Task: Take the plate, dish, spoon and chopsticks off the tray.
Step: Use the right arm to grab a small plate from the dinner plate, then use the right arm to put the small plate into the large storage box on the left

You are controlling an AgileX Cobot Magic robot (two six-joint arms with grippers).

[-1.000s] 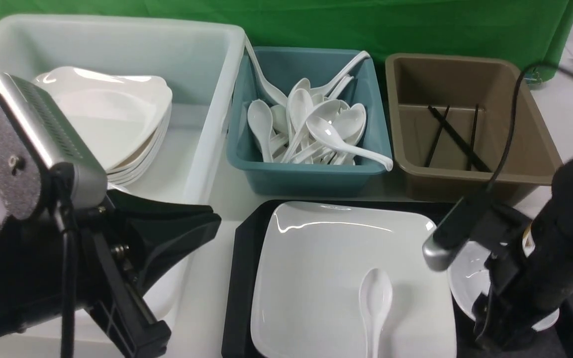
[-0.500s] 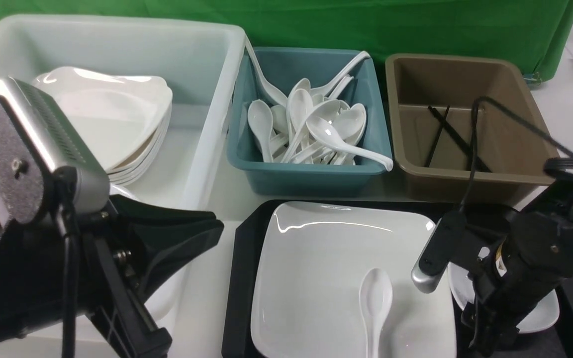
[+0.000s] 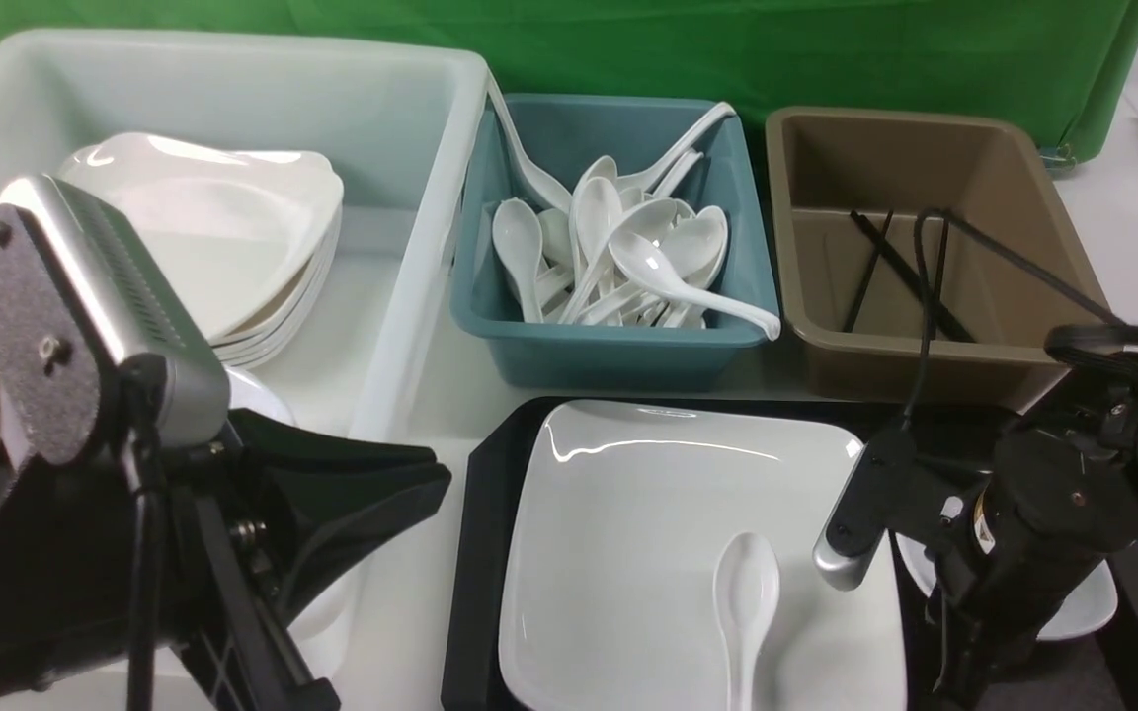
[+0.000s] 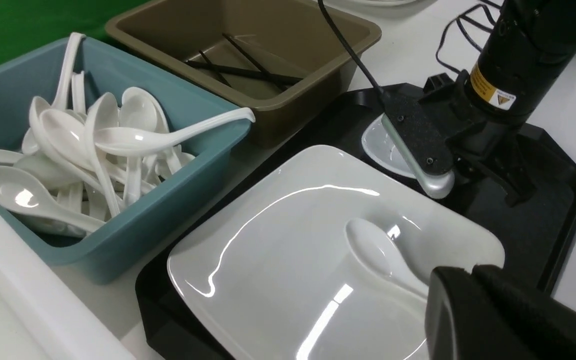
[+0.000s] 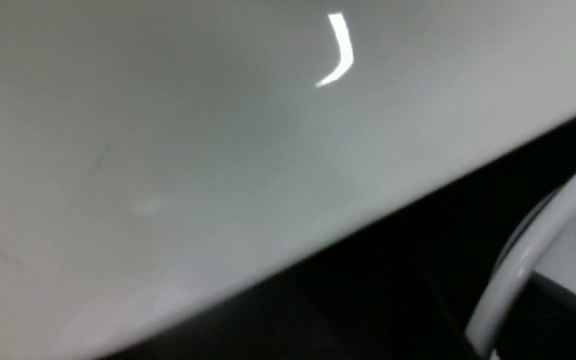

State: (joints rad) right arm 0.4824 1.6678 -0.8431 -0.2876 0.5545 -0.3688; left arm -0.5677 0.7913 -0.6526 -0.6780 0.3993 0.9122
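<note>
The large white plate [image 3: 648, 523] lies on the black tray [image 3: 475, 553], and the white spoon [image 3: 745, 602] rests in its near right part. To the right, the small dish [image 3: 1083, 607] sits on the tray under my right arm. My right gripper [image 3: 959, 671] points down at the dish's near left edge. In the right wrist view the dish rim [image 5: 523, 270] runs between the jaws, with one finger [image 5: 568, 315] against it; how tight the grip is does not show. My left gripper [image 3: 436, 474] hovers shut and empty left of the tray. Black chopsticks [image 3: 900, 272] lie in the brown bin.
A big white tub [image 3: 431, 247] at the left holds stacked white plates [image 3: 223, 237]. A teal bin [image 3: 618, 355] behind the tray is full of several white spoons. The brown bin [image 3: 925, 370] stands behind the tray's right end. My right arm's cable [image 3: 925, 296] loops over it.
My right arm has swung down and leftward onto the dish's near edge, its wrist camera dropping lower. The left arm has barely moved. Plate and spoon have not moved.
</note>
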